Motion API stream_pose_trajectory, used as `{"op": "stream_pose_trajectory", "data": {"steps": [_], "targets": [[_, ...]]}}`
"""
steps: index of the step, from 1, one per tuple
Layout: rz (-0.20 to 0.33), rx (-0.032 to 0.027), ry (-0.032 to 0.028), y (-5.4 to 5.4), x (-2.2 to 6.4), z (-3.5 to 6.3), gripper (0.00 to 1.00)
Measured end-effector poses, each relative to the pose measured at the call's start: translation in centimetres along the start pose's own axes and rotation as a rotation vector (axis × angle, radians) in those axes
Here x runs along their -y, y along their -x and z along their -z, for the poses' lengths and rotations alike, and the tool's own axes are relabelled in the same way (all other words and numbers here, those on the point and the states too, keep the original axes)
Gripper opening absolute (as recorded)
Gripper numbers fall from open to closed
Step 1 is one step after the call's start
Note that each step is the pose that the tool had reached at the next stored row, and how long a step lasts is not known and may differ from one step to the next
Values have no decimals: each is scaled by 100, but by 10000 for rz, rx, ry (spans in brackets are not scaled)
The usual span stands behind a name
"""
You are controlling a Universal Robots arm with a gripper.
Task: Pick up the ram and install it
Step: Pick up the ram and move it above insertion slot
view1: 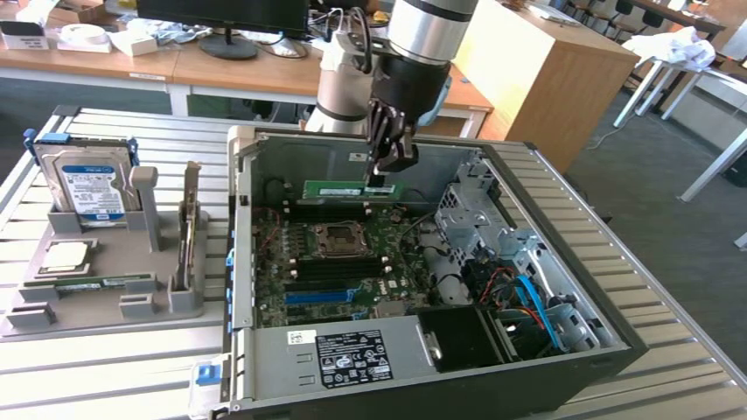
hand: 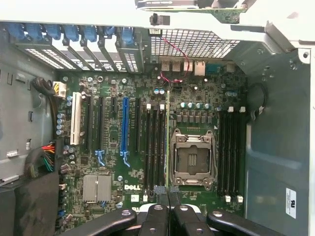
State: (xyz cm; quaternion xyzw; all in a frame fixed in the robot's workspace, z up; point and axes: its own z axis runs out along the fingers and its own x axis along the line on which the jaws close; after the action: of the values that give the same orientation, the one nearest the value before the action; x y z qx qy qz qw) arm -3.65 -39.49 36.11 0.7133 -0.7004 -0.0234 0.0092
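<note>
The ram (view1: 338,188), a thin green stick with a white label, hangs level inside the open computer case (view1: 243,262). My gripper (view1: 380,179) comes down from above and is shut on the ram's end toward the exterior view's right. The stick hangs well above the black memory slots (view1: 332,210) in front of the processor socket (view1: 336,234). In the wrist view the ram (hand: 168,142) shows edge-on as a thin line running out from my gripper (hand: 168,204), over the memory slots (hand: 153,147) beside the socket (hand: 192,160).
A grey holder (view1: 105,297) at the exterior view's left carries a hard drive (view1: 87,184), a silver processor chip (view1: 65,255) and an upright card with a bracket (view1: 187,227). Drive cages and cables (view1: 513,280) fill the case's right side. A power supply (view1: 338,354) lies at the case front.
</note>
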Motion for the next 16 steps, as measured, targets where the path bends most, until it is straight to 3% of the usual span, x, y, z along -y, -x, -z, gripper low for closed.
{"op": "stream_pose_trajectory", "data": {"steps": [16], "targets": [[0,0,0,-2,4,-97,11]]}}
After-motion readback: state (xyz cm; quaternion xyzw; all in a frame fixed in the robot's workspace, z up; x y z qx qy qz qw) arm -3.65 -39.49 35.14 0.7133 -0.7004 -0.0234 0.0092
